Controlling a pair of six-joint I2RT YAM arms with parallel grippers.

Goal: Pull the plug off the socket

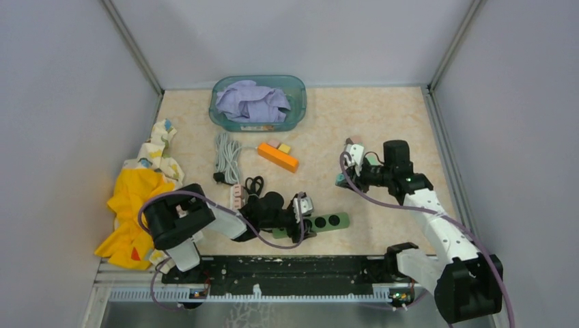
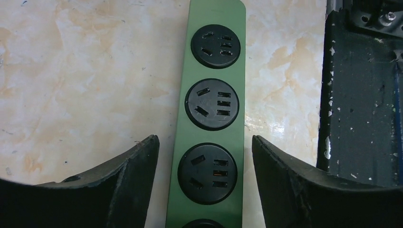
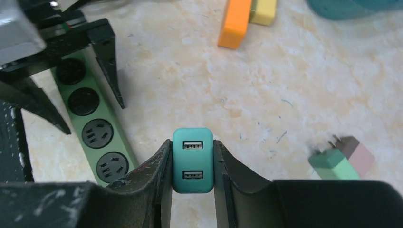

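The green power strip (image 1: 326, 222) lies on the table near the front, and the sockets that show on it are empty. My left gripper (image 1: 305, 216) is open and straddles the strip (image 2: 211, 118), with one finger (image 2: 128, 175) on each side and not touching it. My right gripper (image 1: 346, 175) is shut on a teal plug with two USB ports (image 3: 192, 160). It holds the plug clear of the strip (image 3: 97, 133), behind the strip's right end. The plug's prongs are hidden.
A green and pink adapter (image 3: 340, 159) lies near the right gripper. An orange strip with small adapters (image 1: 278, 156), a coiled white cable (image 1: 227, 156), a teal bin of purple cloth (image 1: 258, 102) and a yellow cloth (image 1: 136, 205) lie further back and left. A black rail (image 1: 287, 266) runs along the front edge.
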